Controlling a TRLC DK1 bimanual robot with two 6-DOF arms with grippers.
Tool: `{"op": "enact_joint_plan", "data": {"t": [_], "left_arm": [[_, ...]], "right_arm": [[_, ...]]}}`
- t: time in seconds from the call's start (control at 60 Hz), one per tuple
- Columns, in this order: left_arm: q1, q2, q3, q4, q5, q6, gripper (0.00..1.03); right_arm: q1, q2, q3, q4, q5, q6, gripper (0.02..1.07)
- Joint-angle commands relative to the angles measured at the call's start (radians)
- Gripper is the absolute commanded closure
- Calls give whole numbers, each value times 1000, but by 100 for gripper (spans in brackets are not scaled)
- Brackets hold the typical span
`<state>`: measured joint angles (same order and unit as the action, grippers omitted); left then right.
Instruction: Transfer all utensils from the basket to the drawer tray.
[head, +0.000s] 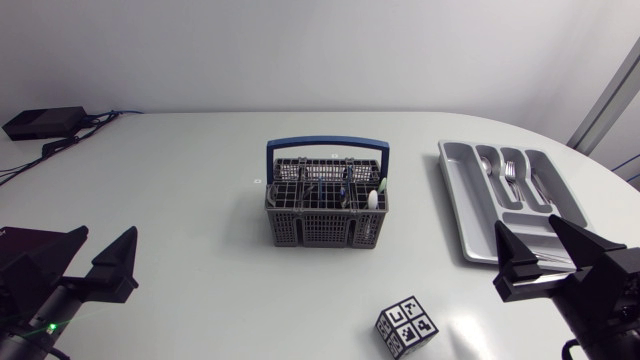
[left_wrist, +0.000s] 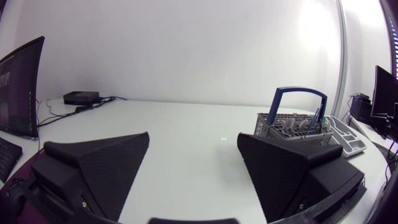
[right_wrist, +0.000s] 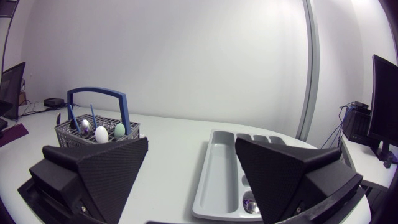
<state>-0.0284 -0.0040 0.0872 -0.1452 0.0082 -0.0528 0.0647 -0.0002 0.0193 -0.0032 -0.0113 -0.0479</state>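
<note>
A grey mesh basket (head: 326, 207) with a blue handle stands mid-table, with several utensils upright in it, among them a white spoon (head: 373, 199) and a pale green one (head: 381, 185). The grey drawer tray (head: 470, 232) lies at the right with forks (head: 509, 171) in a far compartment. My left gripper (head: 104, 251) is held open above the table near the front left edge, far from the basket (left_wrist: 292, 127). My right gripper (head: 540, 248) is open over the tray's near end. In the right wrist view the tray (right_wrist: 214, 180) lies ahead between the fingers, the basket (right_wrist: 93, 132) beyond the left finger.
A small cube with black-and-white markers (head: 408, 326) sits near the front edge, between basket and tray. A black box (head: 42, 122) with cables lies at the far left corner. Open table surface spreads between the left gripper and the basket.
</note>
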Motion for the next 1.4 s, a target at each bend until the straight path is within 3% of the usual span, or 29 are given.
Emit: {"op": "enact_joint_plan", "data": {"t": [0.0,0.367,0.567,0.783,0.867,0.933,1.133,1.283,1.383], "left_arm": [[5,-10,-29,-37,-11,-13,5],[2,16,68,-22,-13,13,5],[-16,294,243,-11,-11,4,6],[-157,588,427,-67,-33,-45,6],[-285,742,529,-143,-122,-45,8],[-338,845,605,-221,-132,-32,8],[-407,1033,755,-297,-132,145,8],[-423,1156,838,-326,-111,174,8],[-493,1191,882,-314,-68,182,7]], "right_arm": [[4,-6,-19,-3,5,25,6],[20,-6,5,5,24,2,6],[27,75,82,14,25,-1,6],[41,224,157,34,25,-1,7],[53,313,197,34,27,-1,7],[58,378,231,28,42,0,7],[98,566,352,-34,88,5,7],[145,629,392,-49,112,11,7],[193,700,462,-121,142,11,7]]}}
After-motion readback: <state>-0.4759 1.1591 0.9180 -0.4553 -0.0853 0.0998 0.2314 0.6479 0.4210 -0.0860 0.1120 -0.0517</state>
